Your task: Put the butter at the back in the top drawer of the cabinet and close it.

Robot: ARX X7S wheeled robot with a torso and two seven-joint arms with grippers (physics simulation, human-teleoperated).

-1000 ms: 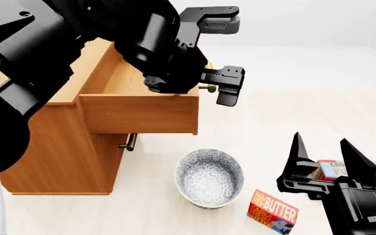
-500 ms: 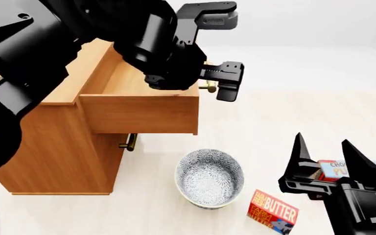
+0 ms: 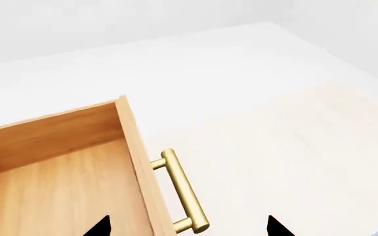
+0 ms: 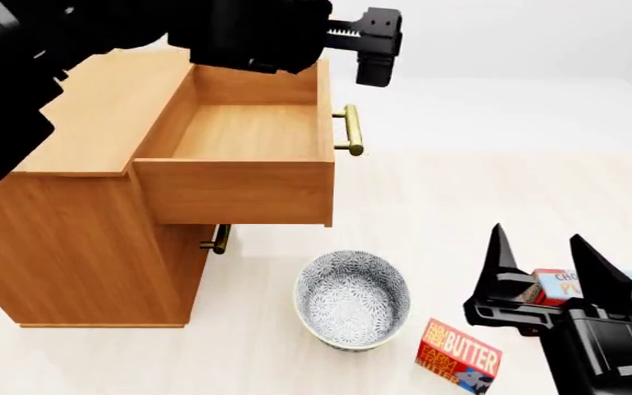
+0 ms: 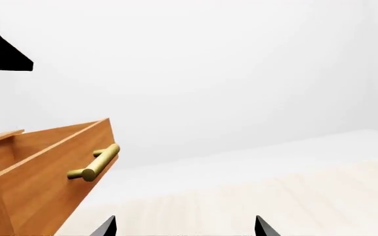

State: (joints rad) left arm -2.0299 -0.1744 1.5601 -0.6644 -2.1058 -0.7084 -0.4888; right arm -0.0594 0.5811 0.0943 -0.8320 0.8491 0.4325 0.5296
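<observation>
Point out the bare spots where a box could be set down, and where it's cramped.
The top drawer is pulled out and bare inside. Bare floor lies beyond its brass handle. It is crowded low down: the bowl, the butter and the right gripper sit close together.

Plain white walls [image 5: 241, 64] enclose a bare simulated room, meeting a white band of floor [image 4: 492, 107] at the far side. Nearer, the floor turns to pale cream wood-grain planks [image 4: 492, 214]. Light is soft and even, with faint shadows on the floor. No part of the views shows a window or a lamp.
</observation>
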